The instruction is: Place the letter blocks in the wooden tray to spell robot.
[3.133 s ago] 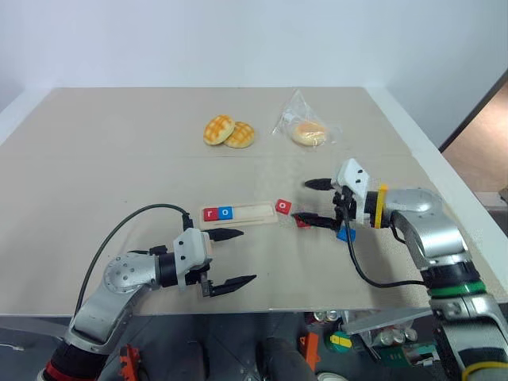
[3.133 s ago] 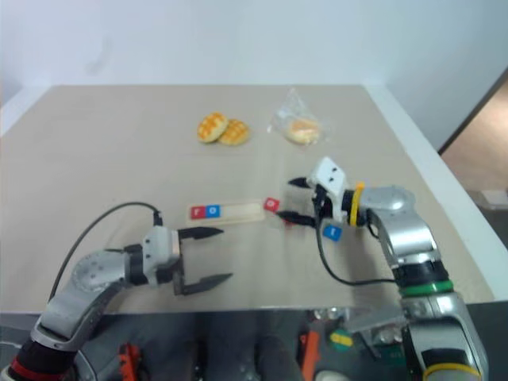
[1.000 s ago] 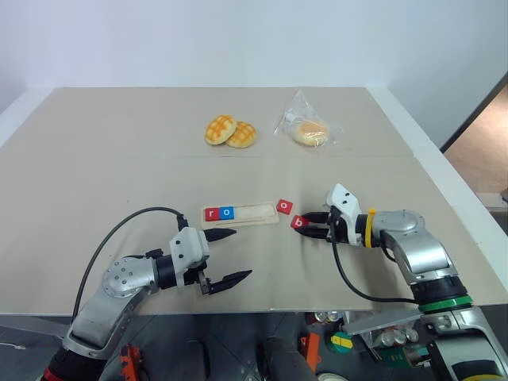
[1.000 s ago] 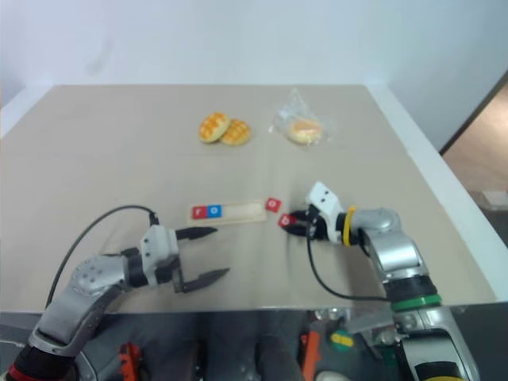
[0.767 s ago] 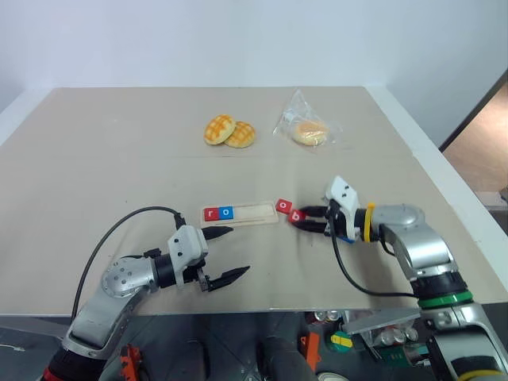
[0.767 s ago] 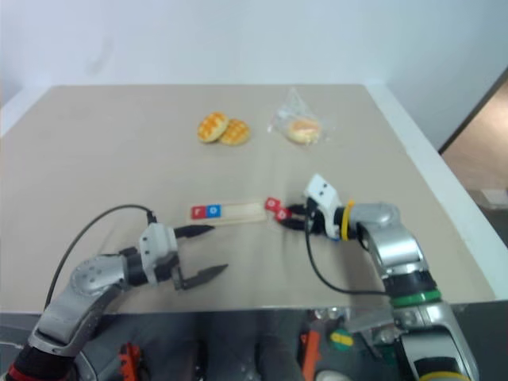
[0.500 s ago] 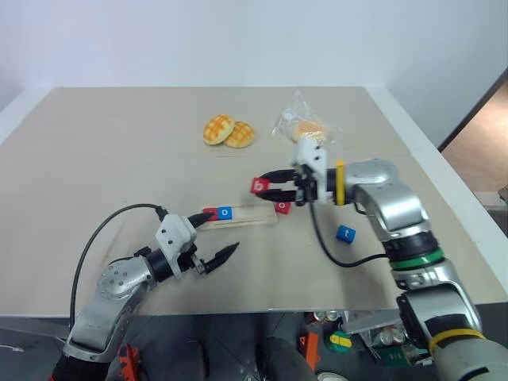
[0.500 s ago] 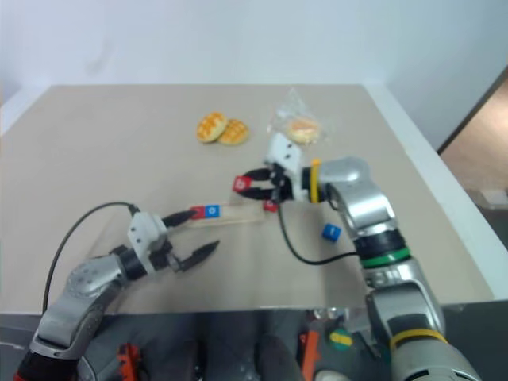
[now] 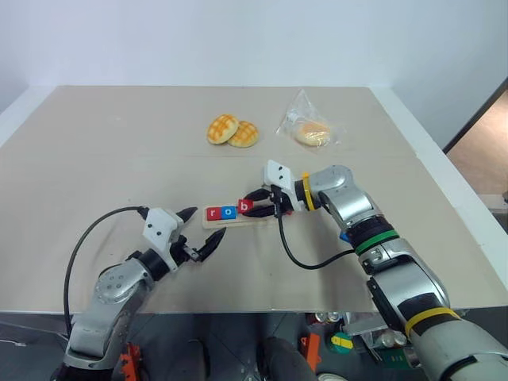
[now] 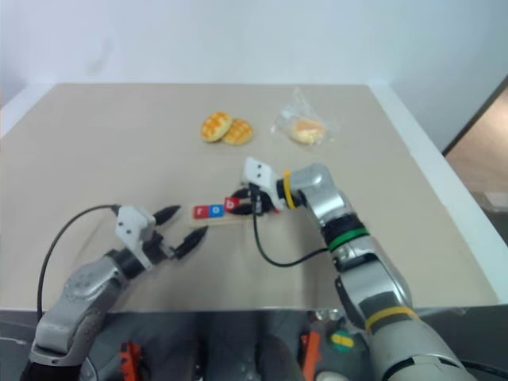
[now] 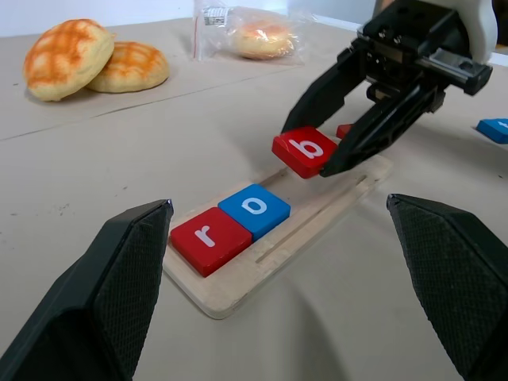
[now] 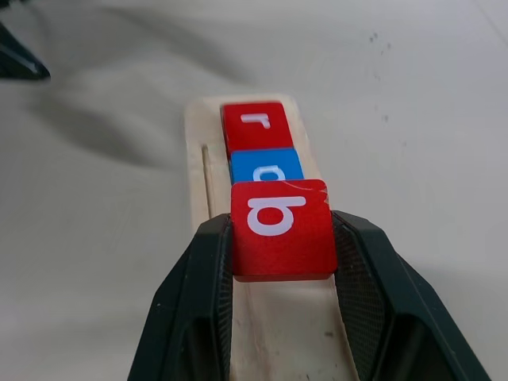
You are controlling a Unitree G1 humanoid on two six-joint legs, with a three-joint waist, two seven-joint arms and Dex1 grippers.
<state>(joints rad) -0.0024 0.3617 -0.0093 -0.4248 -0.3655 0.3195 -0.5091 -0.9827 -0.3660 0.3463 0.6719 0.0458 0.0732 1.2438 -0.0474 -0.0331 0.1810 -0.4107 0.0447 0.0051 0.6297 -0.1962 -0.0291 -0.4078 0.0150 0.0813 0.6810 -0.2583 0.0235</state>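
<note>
So the wooden tray (image 9: 238,214) sits a bit left of centre in the head view, lying crosswise on the tan table (image 9: 103,151). Two letter blocks are already in it at its left end: red "r" block (image 9: 213,213) w/ blue "o" block (image 9: 228,212) touching it on the right.

Right gripper (image 9: 255,203) reaches in from the right side of the frame, pinching the red "b" block (image 9: 245,205) between its two black fingers (image 12: 361,294), one on each side edge. In the right wrist view the b tile is held over the tray, tilted, its far edge still raised clear of the blue o; it's not actually touching the wood yet. Rest of the tray to the right of it is bare.

Left gripper (image 9: 196,229) is lower left of centre, just below-left of the tray's left end, fingers spread wide w/ nothing between them. Not touching the tray as far as I can see.

Other tiles: a second red block (image 11: 344,130) peeks out behind the right gripper in the left wrist view, just past the tray's far end, letter hidden. A blue block (image 11: 494,129) lies further off at the right edge of that same view, letter not readable.

Upper middle of the head view: two golden buns (image 9: 232,131) side by side, touching. Right of them a bagged bun (image 9: 310,130) in clear plastic. Both well apart from the tray.
</note>
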